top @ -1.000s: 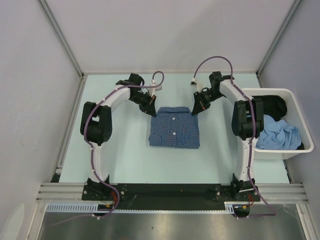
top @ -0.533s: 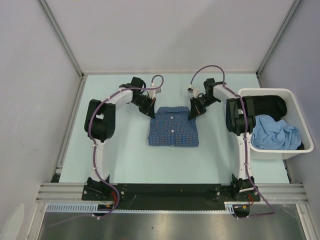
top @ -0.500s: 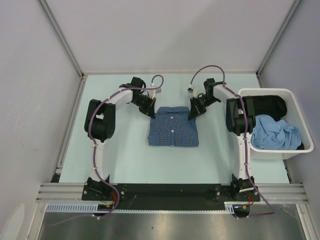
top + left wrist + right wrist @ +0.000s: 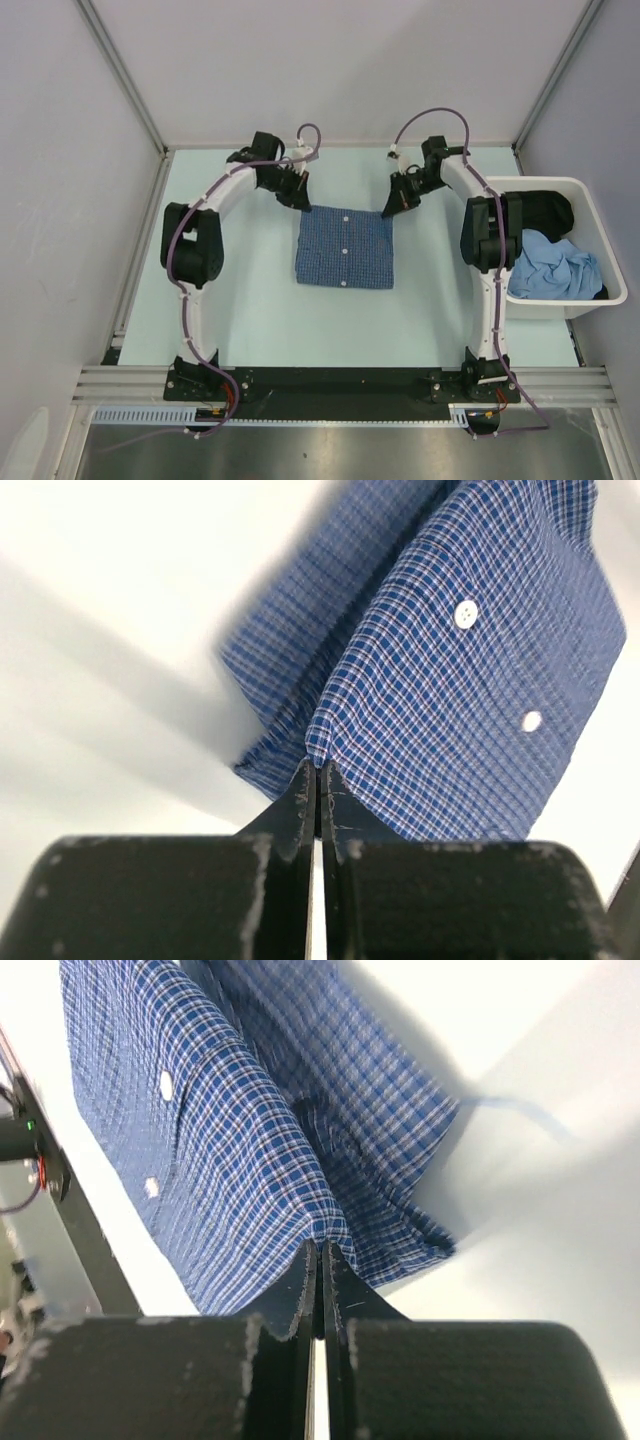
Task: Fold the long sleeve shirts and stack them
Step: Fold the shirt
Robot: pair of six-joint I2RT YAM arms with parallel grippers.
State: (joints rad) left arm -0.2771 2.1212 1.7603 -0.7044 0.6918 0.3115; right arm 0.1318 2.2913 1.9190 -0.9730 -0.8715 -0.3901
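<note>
The left end effector (image 4: pixel 318 776) is closed, its two fingers pressed together on a bunched far-left corner of the checked shirt (image 4: pixel 345 250). The right end effector (image 4: pixel 322 1252) is clamped the same way on the far-right corner. Each wrist view shows the pinched cloth raised in a small peak above the worktop (image 4: pixel 250 300), with a shadow under it. Out from the grips the dark-blue, white-lined fabric runs toward the near edge as a folded rectangle, white buttons (image 4: pixel 465 613) in a line down its middle. It lies about the centre of the worktop, between the two arms, its far edge spanning from one grip to the other.

At the right edge of the worktop stands a white bin (image 4: pixel 530 182) holding a crumpled light-blue garment (image 4: pixel 550 270) and a black garment (image 4: pixel 545 210); whether these are shirts cannot be told.

The shirt looks light, thin and limp. It will likely sag in the middle if raised by two corners, and the folded layers may slide apart. A hold should catch every layer at the corner, not only the top one, and both corners should travel level and together to keep the fold square.
</note>
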